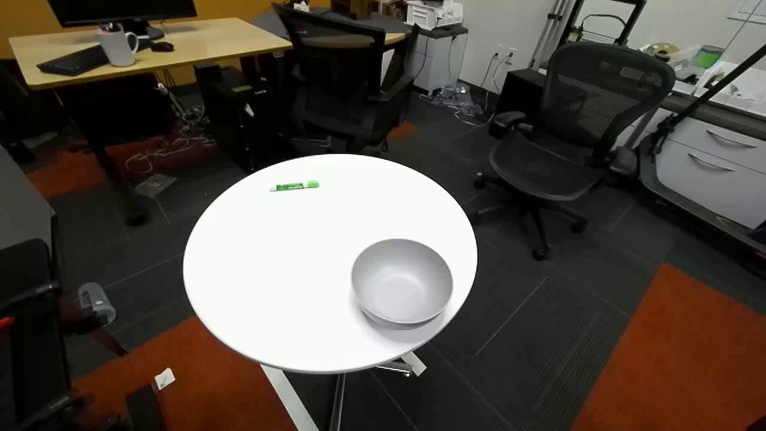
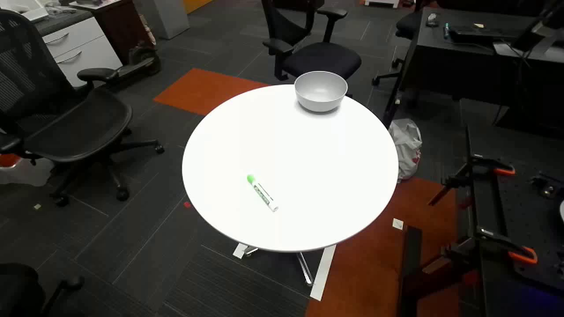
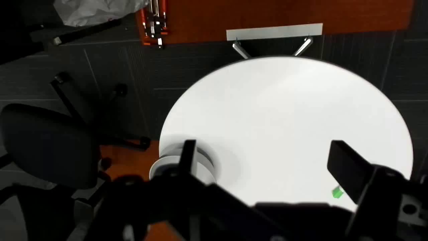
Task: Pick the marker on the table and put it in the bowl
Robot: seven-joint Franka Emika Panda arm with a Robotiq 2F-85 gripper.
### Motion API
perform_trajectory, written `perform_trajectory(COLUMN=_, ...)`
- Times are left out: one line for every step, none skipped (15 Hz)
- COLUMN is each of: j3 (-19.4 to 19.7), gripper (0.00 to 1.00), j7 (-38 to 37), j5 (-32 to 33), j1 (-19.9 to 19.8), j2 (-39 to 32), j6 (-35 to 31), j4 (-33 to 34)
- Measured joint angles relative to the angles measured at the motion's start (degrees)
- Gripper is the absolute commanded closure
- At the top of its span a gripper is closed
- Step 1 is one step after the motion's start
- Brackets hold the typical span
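The green marker (image 1: 294,186) with a pale section lies on the round white table (image 1: 269,269), near its edge. It also lies on the table (image 2: 286,141) as the marker (image 2: 263,193) in an exterior view. The grey bowl (image 1: 401,284) stands upright near another part of the edge; it shows too as the bowl (image 2: 320,94). In the wrist view my gripper (image 3: 263,144) is open and empty, high above the table (image 3: 284,100). The left finger partly covers the bowl (image 3: 206,172). The right finger hides most of the marker, leaving its green cap (image 3: 337,192). The gripper is outside the first exterior view but shows at the top right corner of the second.
A black mesh chair (image 1: 580,120) and a wooden desk (image 1: 209,45) stand around the table. Another black chair (image 2: 324,59) stands close behind the bowl. A dark bench with orange-tipped clamps (image 2: 522,255) is at the side.
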State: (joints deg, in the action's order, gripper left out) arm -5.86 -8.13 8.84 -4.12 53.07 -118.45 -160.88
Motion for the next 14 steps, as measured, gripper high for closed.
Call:
perform_trajectory(j3=0.0, gripper=0.0, j7=0.0, j5=0.0, j1=0.0, j2=-0.08, j6=0.02, j4=-0.39)
perform_trajectory(j3=0.0, gripper=0.0, j7=0.0, j5=0.0, j1=0.0, j2=-0.21, j6=0.02, j4=-0.67)
perform_trajectory(j3=0.0, gripper=0.0, j7=0.0, j5=0.0, j1=0.0, j2=-0.36, j6=0.02, j4=-0.73)
perform_trajectory(j3=0.0, gripper=0.0, j7=0.0, j5=0.0, j1=0.0, j2=-0.43, j6=0.02, j4=-0.73)
perform_trajectory(j3=0.0, gripper=0.0, j7=0.0, j5=0.0, j1=0.0, j2=-0.47, j6=0.02, j4=-0.73)
perform_trajectory(j3=0.0, gripper=0.0, j7=0.0, j5=0.0, j1=0.0, j2=-0.48, j6=0.02, j4=-0.73)
perform_trajectory(j3=0.0, gripper=0.0, j7=0.0, j5=0.0, j1=0.0, j2=-0.48, j6=0.02, j4=-0.73)
perform_trajectory(j3=0.0, gripper=0.0, j7=0.0, j5=0.0, j1=0.0, j2=-0.49, j6=0.02, j4=-0.73)
perform_trajectory(j3=0.0, gripper=0.0, j7=0.0, j5=0.0, j1=0.05, j2=-0.64, j6=-0.02, j4=-0.52)
perform_trajectory(j3=0.0, gripper=0.0, j7=0.0, j5=0.0, j1=0.14, j2=-1.11, j6=-0.34, j4=-0.03)
perform_trajectory(j3=0.0, gripper=0.0, j7=-0.01, j5=-0.1, j1=0.21, j2=-1.96, j6=-1.22, j4=0.55)
perform_trajectory(j3=0.0, gripper=0.0, j7=-0.26, j5=-0.27, j1=0.25, j2=-3.23, j6=-3.11, j4=1.08)
perform_trajectory(j3=-0.01, gripper=0.0, j7=-1.01, j5=-0.77, j1=0.27, j2=-4.92, j6=-5.93, j4=1.46)
perform_trajectory(j3=-0.08, gripper=0.0, j7=-2.1, j5=-1.5, j1=0.32, j2=-7.01, j6=-9.18, j4=1.74)
